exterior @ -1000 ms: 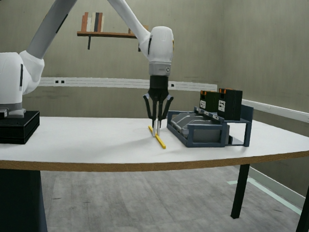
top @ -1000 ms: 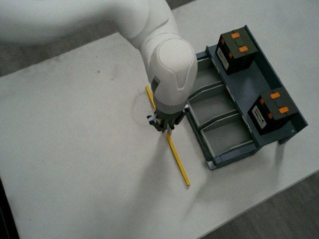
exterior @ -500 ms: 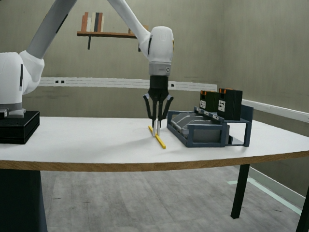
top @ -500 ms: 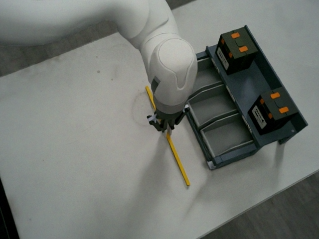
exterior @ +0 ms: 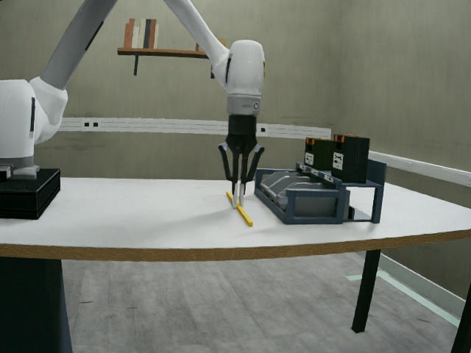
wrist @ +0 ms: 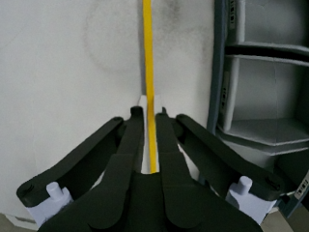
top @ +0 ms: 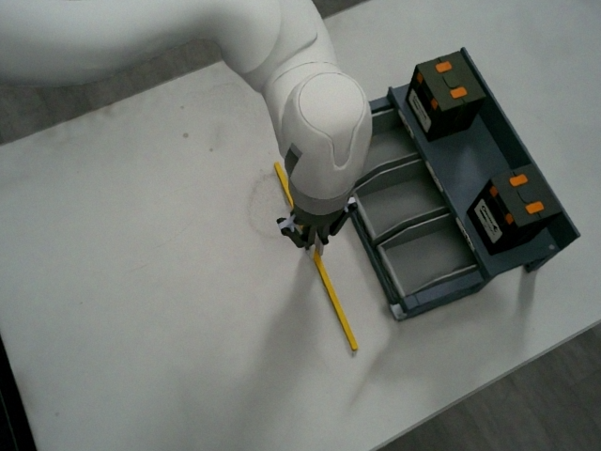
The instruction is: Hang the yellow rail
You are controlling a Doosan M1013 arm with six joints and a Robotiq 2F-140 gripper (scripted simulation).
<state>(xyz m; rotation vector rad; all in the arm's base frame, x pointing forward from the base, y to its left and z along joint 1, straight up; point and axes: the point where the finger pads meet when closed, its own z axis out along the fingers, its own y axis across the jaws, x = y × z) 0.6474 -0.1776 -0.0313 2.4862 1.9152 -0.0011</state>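
Observation:
The yellow rail [top: 317, 264] lies flat on the white table, a long thin bar running at a slight slant to the front of the blue bin rack [top: 426, 227]. It also shows in the side view [exterior: 239, 209] and in the wrist view [wrist: 149, 58]. My gripper [top: 310, 244] stands straight down over the rail's middle, its fingers shut on the rail from both sides. The fingertips [exterior: 238, 199] reach the table top. In the wrist view the rail passes between the closed fingers. The hooks in front of the bins are too small to make out.
The rack holds three grey bins [top: 412, 209] in a row and two dark boxes with orange tabs [top: 444, 99] [top: 514, 209] on its rear shelf. The rack's front edge [wrist: 219, 52] stands a short way right of the rail. The arm's base [exterior: 23, 151] is at the far left.

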